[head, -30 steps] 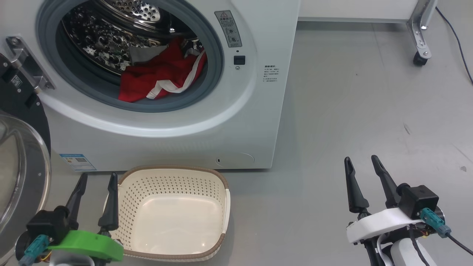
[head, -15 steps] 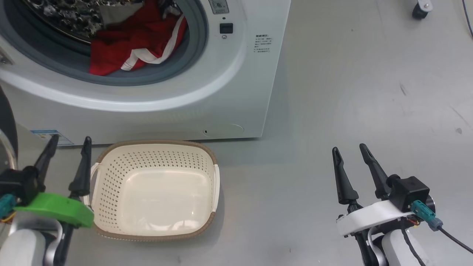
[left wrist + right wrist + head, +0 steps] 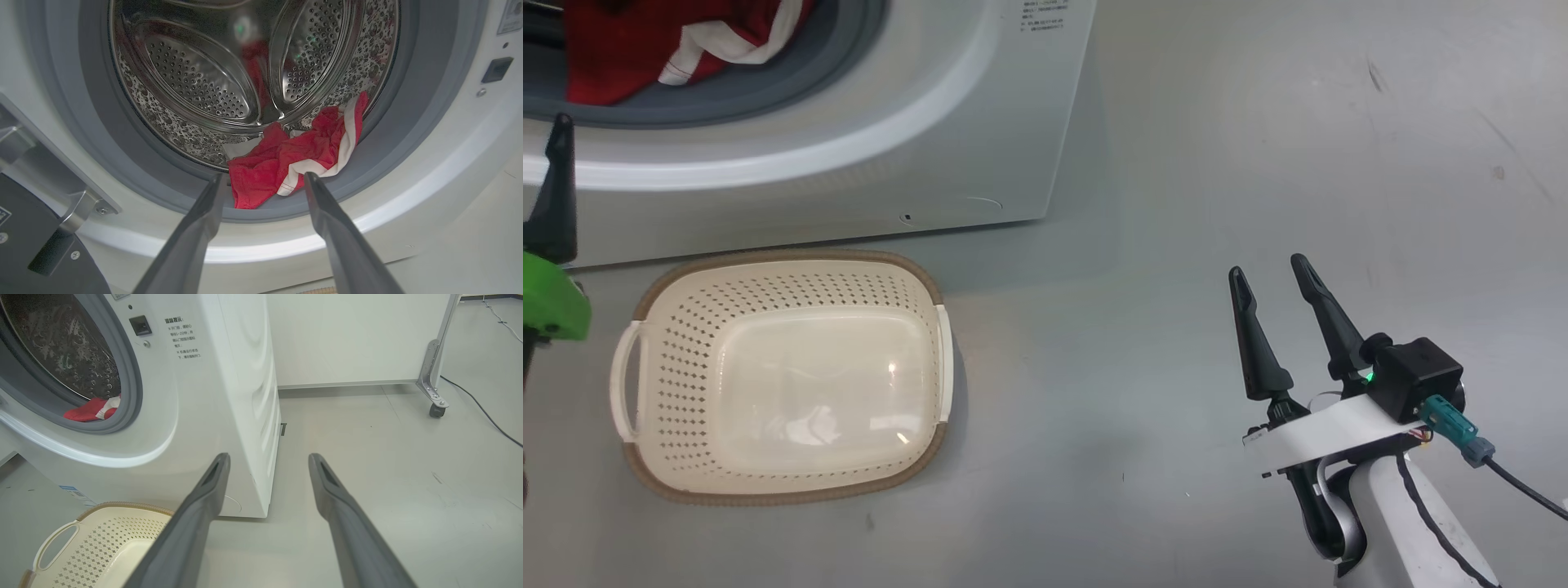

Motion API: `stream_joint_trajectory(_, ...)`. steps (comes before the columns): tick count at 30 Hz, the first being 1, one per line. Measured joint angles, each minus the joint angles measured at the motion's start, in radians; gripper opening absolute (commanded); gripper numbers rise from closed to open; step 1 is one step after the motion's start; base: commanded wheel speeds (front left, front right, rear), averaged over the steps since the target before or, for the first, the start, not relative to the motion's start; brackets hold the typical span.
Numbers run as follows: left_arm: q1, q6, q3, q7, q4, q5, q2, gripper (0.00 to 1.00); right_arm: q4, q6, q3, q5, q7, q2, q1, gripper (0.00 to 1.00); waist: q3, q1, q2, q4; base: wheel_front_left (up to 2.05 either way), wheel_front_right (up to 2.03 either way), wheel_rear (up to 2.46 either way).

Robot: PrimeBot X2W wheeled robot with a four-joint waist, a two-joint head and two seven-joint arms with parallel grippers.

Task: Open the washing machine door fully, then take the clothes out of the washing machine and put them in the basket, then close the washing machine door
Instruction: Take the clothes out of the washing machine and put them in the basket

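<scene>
Left wrist view shows my left gripper [image 3: 263,175], fingers spread and empty, aimed at the clothes [image 3: 282,163]. They lie heaped at the lower right of the drum mouth, spilling onto the gasket of the washing machine [image 3: 449,155]. The washing machine door [image 3: 24,253] hangs open at my left, so I judge I'm at the unloading step. Next I must reach in, close on the red heap and lift it over the lip. The basket [image 3: 792,263] waits empty on the floor just before the machine's front. My right gripper [image 3: 1266,265] hovers open over bare floor. Since a second ago my head camera has tipped down and turned right; both grippers are spread as before.
</scene>
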State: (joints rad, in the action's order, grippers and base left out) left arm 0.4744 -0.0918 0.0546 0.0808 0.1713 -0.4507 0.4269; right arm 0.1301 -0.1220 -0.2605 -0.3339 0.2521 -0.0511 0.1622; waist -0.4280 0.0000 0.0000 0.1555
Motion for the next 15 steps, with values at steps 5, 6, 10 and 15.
stream_joint_trajectory(5, 0.084, 0.000, 0.011, 0.064, 0.041, 0.014, 0.030, 1.00, -0.004, 0.000, -0.008, -0.007, 0.000, 0.002, 0.027, 1.00, -0.054, 0.0000, 0.0000, 0.042, 0.00, 0.00, 0.00)
stream_joint_trajectory(6, 0.099, 0.000, 0.012, 0.077, 0.049, 0.018, 0.036, 1.00, -0.004, 0.000, -0.011, -0.010, 0.000, 0.002, 0.032, 1.00, -0.063, 0.0000, 0.0000, 0.050, 0.00, 0.00, 0.00)
stream_joint_trajectory(10, 0.164, 0.000, 0.015, 0.124, 0.088, 0.044, 0.065, 1.00, -0.016, 0.001, -0.029, -0.044, 0.000, 0.002, 0.044, 1.00, -0.101, 0.0000, 0.0000, 0.081, 0.00, 0.00, 0.00)
stream_joint_trajectory(15, 0.226, 0.000, 0.015, 0.174, 0.140, 0.060, 0.102, 1.00, -0.027, 0.011, -0.058, -0.074, 0.000, 0.002, 0.060, 1.00, -0.143, 0.0000, 0.0000, 0.116, 0.00, 0.00, 0.00)
